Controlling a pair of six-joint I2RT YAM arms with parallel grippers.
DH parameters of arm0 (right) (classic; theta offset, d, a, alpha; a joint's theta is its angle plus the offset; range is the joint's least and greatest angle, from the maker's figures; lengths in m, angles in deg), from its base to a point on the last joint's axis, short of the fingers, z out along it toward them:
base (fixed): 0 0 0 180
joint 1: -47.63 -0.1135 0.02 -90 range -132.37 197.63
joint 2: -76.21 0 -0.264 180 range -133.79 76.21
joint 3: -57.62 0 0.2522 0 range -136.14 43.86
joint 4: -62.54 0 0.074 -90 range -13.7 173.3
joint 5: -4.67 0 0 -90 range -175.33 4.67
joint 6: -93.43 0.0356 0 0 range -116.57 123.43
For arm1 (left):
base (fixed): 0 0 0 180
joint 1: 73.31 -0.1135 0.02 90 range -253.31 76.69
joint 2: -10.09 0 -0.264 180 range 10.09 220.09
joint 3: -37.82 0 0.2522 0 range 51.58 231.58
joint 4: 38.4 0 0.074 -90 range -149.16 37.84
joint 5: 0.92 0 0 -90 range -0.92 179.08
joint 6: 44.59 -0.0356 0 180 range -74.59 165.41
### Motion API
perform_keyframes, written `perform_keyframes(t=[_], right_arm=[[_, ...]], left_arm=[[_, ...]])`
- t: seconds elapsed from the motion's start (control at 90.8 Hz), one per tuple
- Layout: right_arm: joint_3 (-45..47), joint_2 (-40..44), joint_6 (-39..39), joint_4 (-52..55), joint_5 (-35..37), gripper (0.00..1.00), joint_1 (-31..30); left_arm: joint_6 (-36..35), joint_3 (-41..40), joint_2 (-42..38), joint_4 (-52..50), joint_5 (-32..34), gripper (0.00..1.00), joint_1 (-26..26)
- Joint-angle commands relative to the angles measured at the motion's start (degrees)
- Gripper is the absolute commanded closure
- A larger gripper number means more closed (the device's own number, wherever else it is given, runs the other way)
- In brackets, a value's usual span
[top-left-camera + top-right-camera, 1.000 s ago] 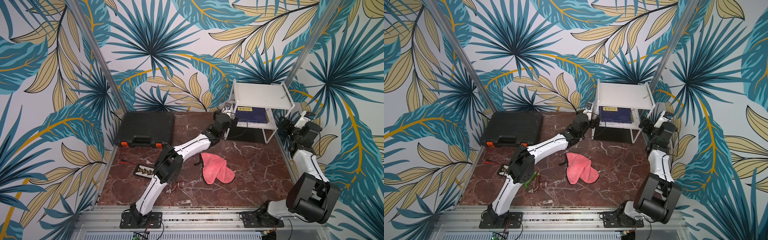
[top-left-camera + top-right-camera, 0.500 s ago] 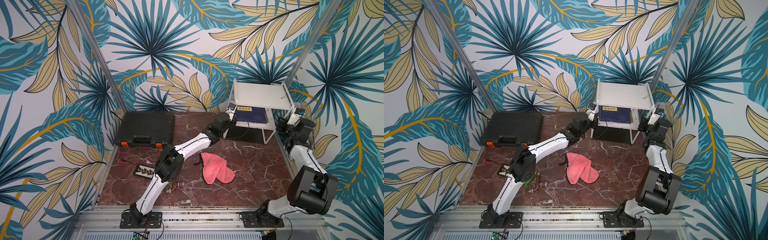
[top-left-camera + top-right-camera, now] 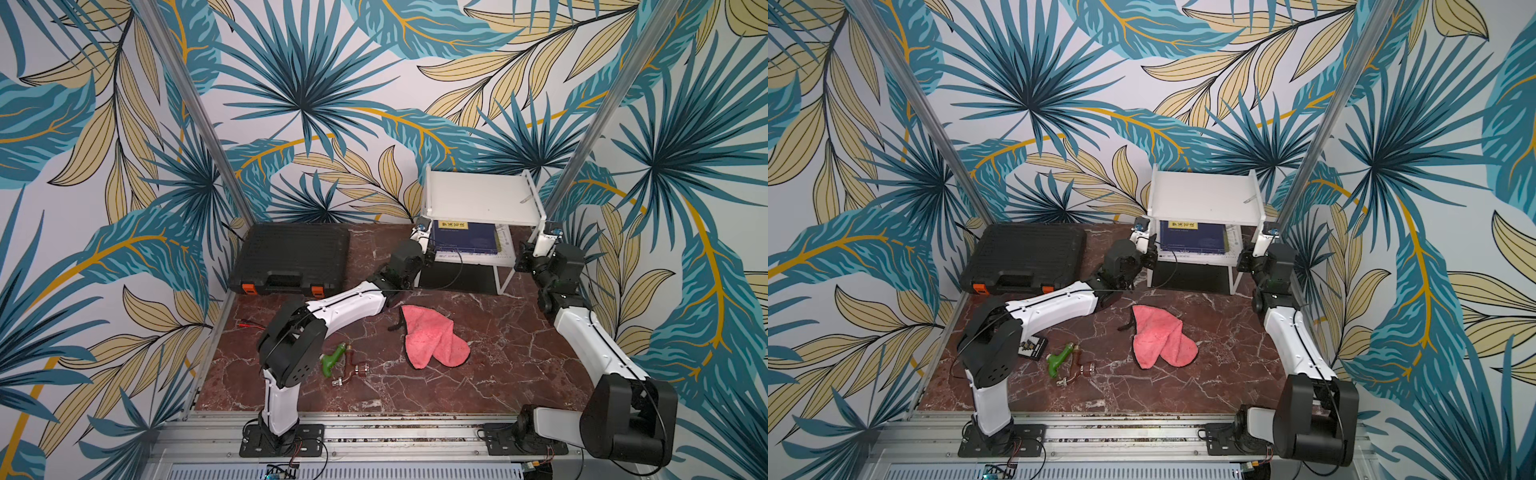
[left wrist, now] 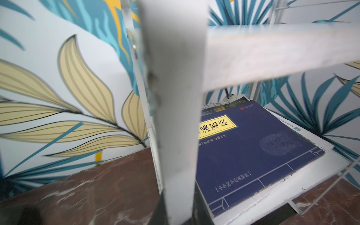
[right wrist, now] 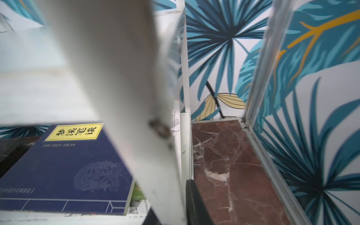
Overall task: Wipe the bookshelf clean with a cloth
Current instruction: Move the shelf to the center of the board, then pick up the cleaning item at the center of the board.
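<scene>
Cloth first: the fluffy pink microfibre cloth [image 3: 434,343] with dark trim lies crumpled on the red-brown marble tabletop [image 3: 498,374], between my two arms, and nothing touches it. Farther back, my left gripper [image 3: 423,237] and my right gripper [image 3: 541,245] are now narrow, each clamped on a front leg of the small white two-tier bookshelf [image 3: 478,199]. A second ago both stood wide. In both wrist views a white post fills the space between my jaws. A dark blue book [image 3: 463,241] with a yellow label lies on the lower board. I judge that I am already moving the bookshelf. The wiping itself is not yet begun, because neither gripper is free for the cloth.
</scene>
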Motion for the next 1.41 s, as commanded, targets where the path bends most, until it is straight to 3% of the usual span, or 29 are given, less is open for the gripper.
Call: perform_keyframes(t=[0.0,0.209,0.463,0.54,0.551,0.628,0.782,0.925,1.069,1.201,1.399], right_arm=[[0.7,1.1,7.9,2.5,-2.2,1.00,-10.2],[1.5,-0.3,10.8,0.2,5.5,1.00,-23.2],[4.2,0.6,15.2,0.4,5.3,1.00,-25.8],[5.1,2.9,15.0,4.4,7.1,0.72,-25.8],[5.4,3.1,15.0,5.0,7.6,0.58,-25.8],[8.0,7.9,15.1,8.2,10.3,0.34,-25.8],[14.3,18.0,18.2,16.9,10.3,0.14,-25.9],[17.9,21.4,20.0,26.2,-3.4,0.01,-26.5],[15.2,14.0,19.6,34.0,-0.9,0.00,-33.8],[8.5,1.6,17.5,35.3,5.0,0.00,-40.4],[-1.2,-16.3,17.2,37.8,13.7,0.01,-43.0]], left_arm=[[-6.5,-8.9,-8.7,-1.6,7.7,1.00,-2.8],[-6.2,-21.4,-21.7,-5.9,4.5,1.00,-7.7],[-5.4,-27.0,-27.1,-7.7,5.1,0.95,-8.9],[-3.5,-27.0,-28.3,-9.2,4.4,0.81,-8.9],[-3.2,-27.0,-28.6,-9.4,4.2,0.78,-8.9],[-1.1,-27.3,-30.5,-10.5,2.7,0.59,-8.9],[3.2,-29.6,-35.1,-11.4,-0.3,0.38,-9.0],[8.6,-32.8,-39.8,-12.4,-0.2,0.23,-9.0],[14.6,-37.8,-44.2,-12.6,4.4,0.01,-9.1],[19.4,-41.2,-46.3,-12.9,10.2,0.00,-9.9],[19.3,-41.4,-46.9,-14.4,7.7,0.00,-11.3]])
